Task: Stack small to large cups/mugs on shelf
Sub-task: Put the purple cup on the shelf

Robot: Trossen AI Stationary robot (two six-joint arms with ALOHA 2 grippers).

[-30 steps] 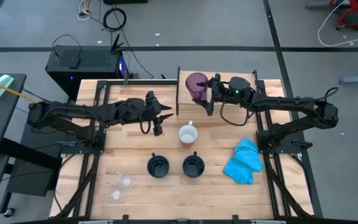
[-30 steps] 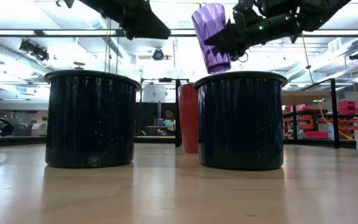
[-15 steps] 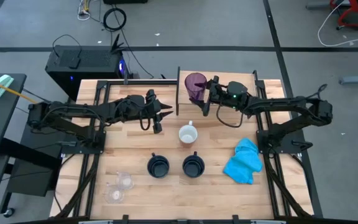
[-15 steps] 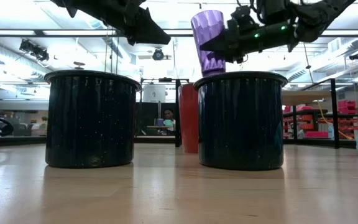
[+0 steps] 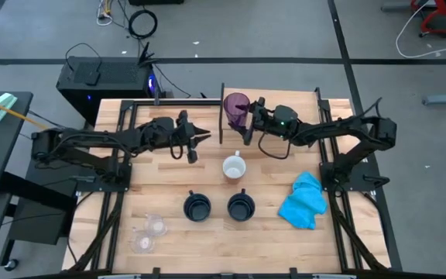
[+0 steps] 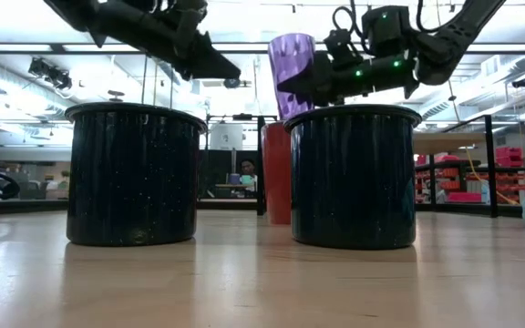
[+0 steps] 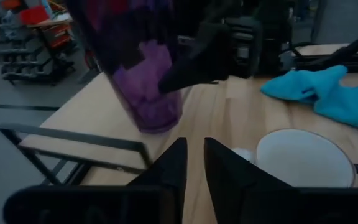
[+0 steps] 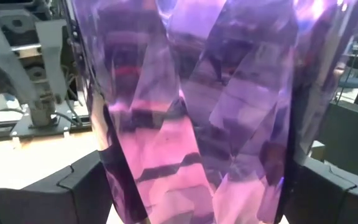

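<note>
The tall translucent purple tumbler [image 5: 235,108] stands upright over the left end of the light wooden shelf board [image 5: 300,99], next to a black upright [image 5: 222,116]. My right gripper [image 5: 246,118] holds it. My left gripper [image 5: 194,144] hovers left of the upright with its fingers close together and holds nothing. The orange mug with the white inside [image 5: 233,167] stands on the tabletop. Nearer stand two navy mugs [image 5: 197,207] [image 5: 241,207]. Two clear cups [image 5: 150,233] sit at the near left. My right gripper has the whole tumbler between its two fingers [image 8: 82,183], about halfway up. The fingers lie level and come from the table's right side. The tumbler is upright. In the left wrist view its base [image 7: 157,121] is down at the board, but I cannot tell whether it touches.
A bright blue cloth [image 5: 303,200] lies on the tabletop at the right. Black metal frames run along both sides of the table. In the low view a navy mug hides the tumbler's bottom end.
My right gripper has carried the tumbler toward the table's left edge and down beside the black upright. The tumbler was tilted and is now upright. My left gripper has drawn back a little toward the table's left edge.
</note>
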